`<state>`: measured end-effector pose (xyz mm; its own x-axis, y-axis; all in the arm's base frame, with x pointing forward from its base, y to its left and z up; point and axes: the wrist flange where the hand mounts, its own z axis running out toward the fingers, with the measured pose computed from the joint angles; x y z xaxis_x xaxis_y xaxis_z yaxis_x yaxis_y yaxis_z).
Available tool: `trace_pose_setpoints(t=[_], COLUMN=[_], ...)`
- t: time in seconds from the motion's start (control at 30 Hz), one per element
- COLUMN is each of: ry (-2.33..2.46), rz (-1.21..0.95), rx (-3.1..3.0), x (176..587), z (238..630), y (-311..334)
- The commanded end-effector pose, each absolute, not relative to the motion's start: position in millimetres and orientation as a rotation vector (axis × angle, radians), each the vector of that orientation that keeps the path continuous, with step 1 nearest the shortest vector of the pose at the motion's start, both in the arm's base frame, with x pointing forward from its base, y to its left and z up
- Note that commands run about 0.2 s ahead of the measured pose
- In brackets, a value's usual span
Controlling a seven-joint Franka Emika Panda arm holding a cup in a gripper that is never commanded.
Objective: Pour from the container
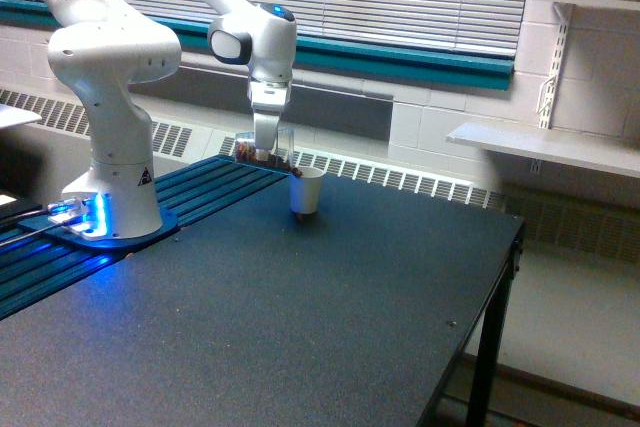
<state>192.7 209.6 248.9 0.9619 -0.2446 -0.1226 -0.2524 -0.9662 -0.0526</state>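
My gripper [265, 148] is shut on the container [268, 151], a small clear cup with brown pieces showing through it. The container lies tipped over toward the exterior view's right, its mouth just above and left of the white paper cup's rim. The white paper cup [307, 192] stands upright on the black table [300, 317]. Brown pieces sit at the container's lower edge near the white cup's mouth. A gripper finger shows in front of the container.
The arm's white base [110, 177] stands at the exterior view's left on a blue-lit mount. The table's right edge [505, 247] drops off to the floor. A wall shelf [545, 147] hangs at the right, behind the table.
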Motion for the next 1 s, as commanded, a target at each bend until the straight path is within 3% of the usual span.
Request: trace_pose_setpoints(t=[0.03, 1.0], ry=[0.393, 0.373], rz=[0.199, 0.205], rx=[-3.065, -3.1], x=[194.5, 203.3], z=[242.3, 246.0], y=[190.5, 184.8])
